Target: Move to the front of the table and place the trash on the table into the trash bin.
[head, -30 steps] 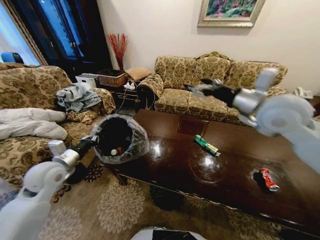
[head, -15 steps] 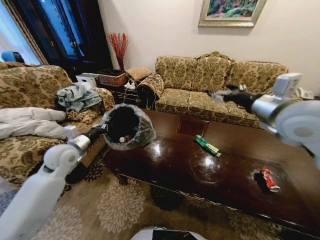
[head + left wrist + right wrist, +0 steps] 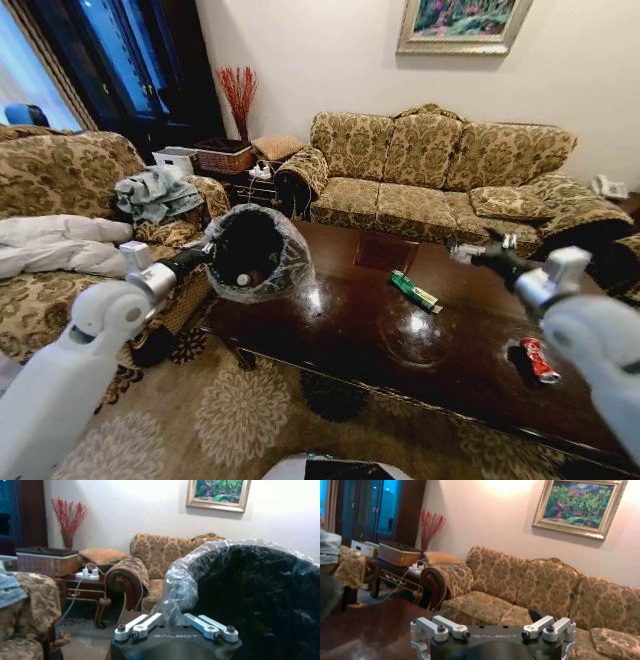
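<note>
left claw (image 3: 208, 254) pinching trash bin (image 3: 255, 255) rim, mouth tipped sideways | right claw (image 3: 478, 250) spread

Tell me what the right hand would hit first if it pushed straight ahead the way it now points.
Probably the sofa. The right hand hangs above the table, aimed over its far edge; its own camera looks straight at the sofa's seat and back cushions with nothing nearer between. Depth is hard to judge.
</note>
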